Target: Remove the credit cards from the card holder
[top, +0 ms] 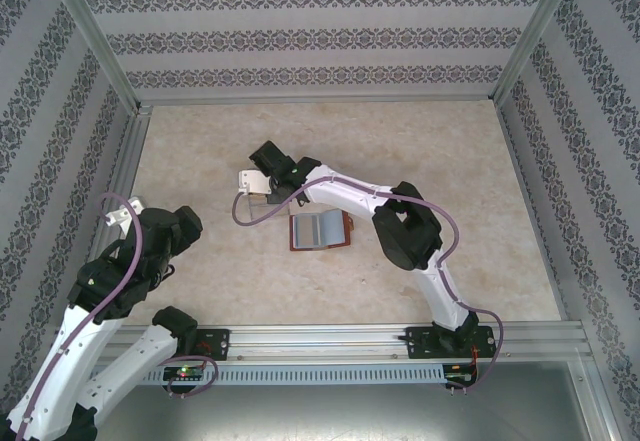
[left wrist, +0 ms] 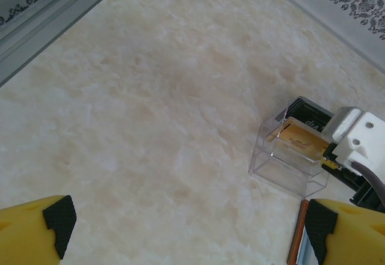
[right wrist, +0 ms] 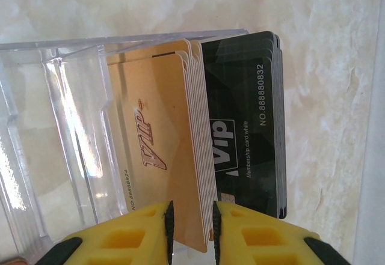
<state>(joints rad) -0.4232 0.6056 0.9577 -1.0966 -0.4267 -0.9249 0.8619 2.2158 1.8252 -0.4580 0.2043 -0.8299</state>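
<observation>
The marbled table [top: 400, 141] spreads under both arms as I watch from my remote desk. The right arm [top: 350, 196] stretches out across it, while the left arm [top: 130, 261] sits folded near the left rail.

The left gripper [left wrist: 189, 223] hangs above bare tabletop with its jaws spread wide. One yellow finger [left wrist: 36, 229] sits at each lower corner of its wrist view.

Ahead of those jaws and off to their right stands a clear box [left wrist: 286, 169]. The right gripper [right wrist: 191, 229] has its tips at that box.

The card holder [top: 320, 229] lies spread open on the table, its blue-grey inside facing up. It is apart from the right jaws, on the side toward that arm's base. In the left wrist view, its brown edge shows just beside the left gripper's right finger. At this size I cannot separate cards from lining inside it.

Inside the box, a stack of orange cards [right wrist: 150, 145] marked "VIP" stands against a stack of black cards [right wrist: 246, 133]. The right jaws stand a narrow gap apart, astride the near edge of the orange stack, and the black stack is just outside them. I cannot tell whether the pads are pressing on those cards.
</observation>
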